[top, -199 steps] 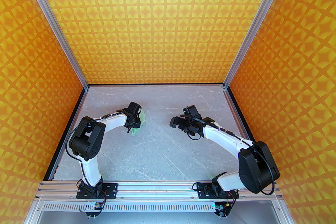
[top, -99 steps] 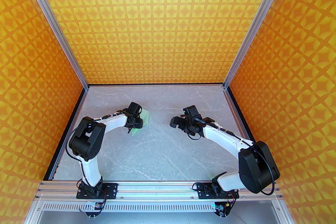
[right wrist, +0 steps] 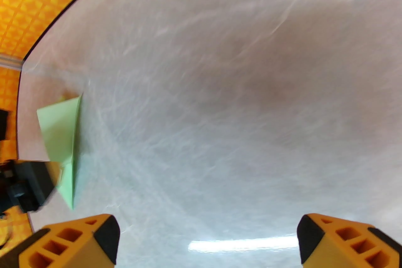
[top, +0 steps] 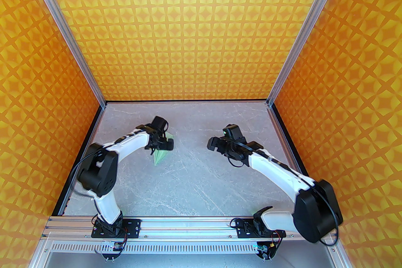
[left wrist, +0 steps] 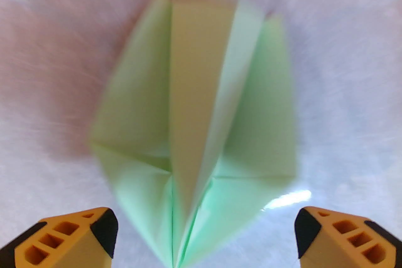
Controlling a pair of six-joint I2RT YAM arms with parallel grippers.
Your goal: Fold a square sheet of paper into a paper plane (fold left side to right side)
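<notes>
The paper plane (left wrist: 194, 109) lies on the grey table as a pale mint-green dart, its wings spread to either side of a raised centre keel and its point toward the camera. My left gripper (left wrist: 204, 235) hovers over it, open, the orange fingertips (left wrist: 103, 229) wide apart and off the paper. From above, the plane (top: 160, 156) pokes out just below the left gripper (top: 161, 144). My right gripper (top: 212, 144) hangs open over bare table to its right, holding nothing. The right wrist view has the plane (right wrist: 61, 141) at far left, well away from the right gripper (right wrist: 207, 238).
The grey marble-look table (top: 201, 178) is walled by orange patterned panels on three sides, with metal posts at the back corners (top: 102, 100). The arm bases sit on the aluminium rail (top: 188, 224) at the near edge. Part of the left arm (right wrist: 19, 182) shows beside the plane.
My left gripper has opened and let go of the plane, which now lies on the table with its wings spread. Both arms shifted slightly.
</notes>
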